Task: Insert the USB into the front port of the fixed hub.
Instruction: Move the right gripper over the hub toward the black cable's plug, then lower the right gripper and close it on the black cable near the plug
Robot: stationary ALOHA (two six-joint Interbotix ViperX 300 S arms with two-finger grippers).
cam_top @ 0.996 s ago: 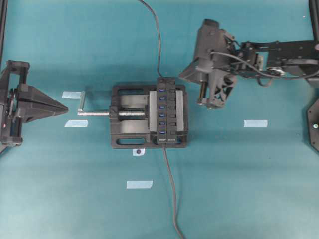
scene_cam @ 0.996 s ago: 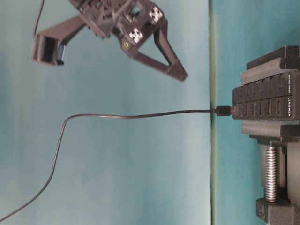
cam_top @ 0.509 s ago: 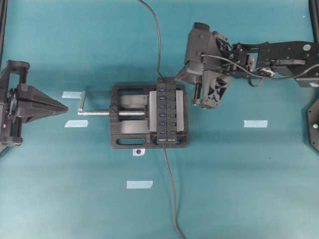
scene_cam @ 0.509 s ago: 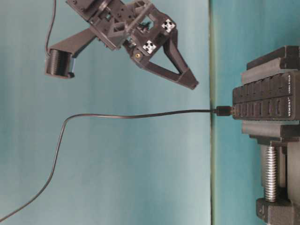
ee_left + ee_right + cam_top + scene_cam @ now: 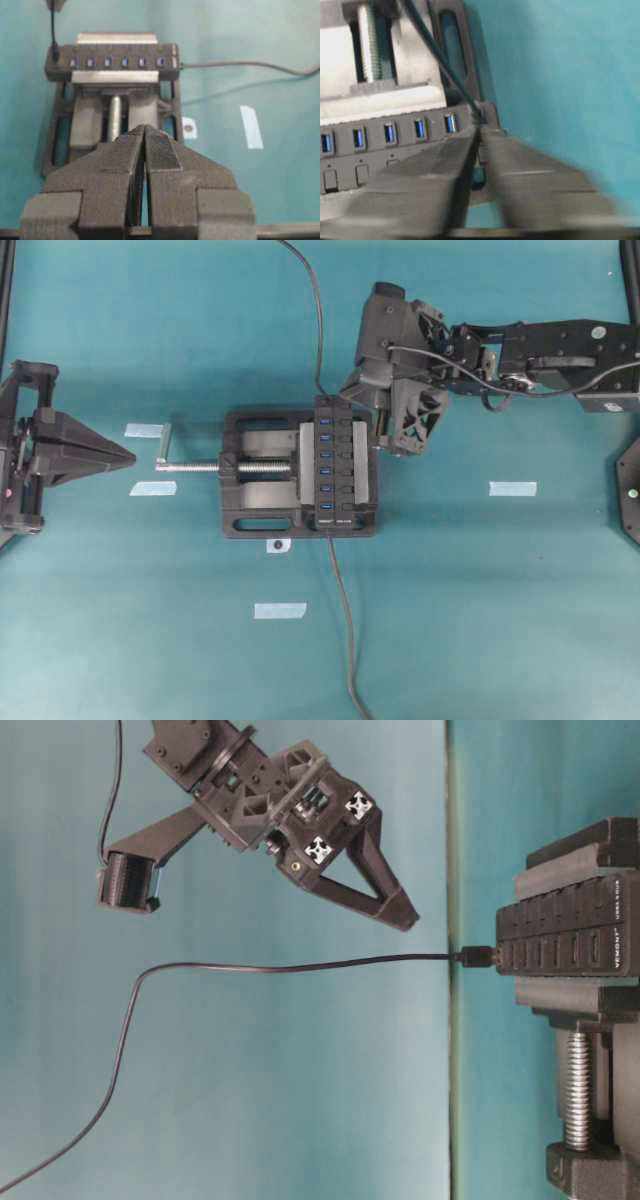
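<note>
The USB (image 5: pixel 475 957) sits at the fixed hub's (image 5: pixel 330 462) end, its cable running on along the hub's length, with the empty right gripper (image 5: pixel 403 913) just beside that end, fingers parted a little, and the left gripper (image 5: pixel 145 131) clenched well away from the hub.

I see a teal table (image 5: pixel 520 620) carrying a black vise (image 5: pixel 262 486) at its middle. Pale tape strips (image 5: pixel 279 610) lie directly on it: two left of the vise, one near, one right. A small tag with a dark dot (image 5: pixel 277 545) sits just near the vise.
</note>
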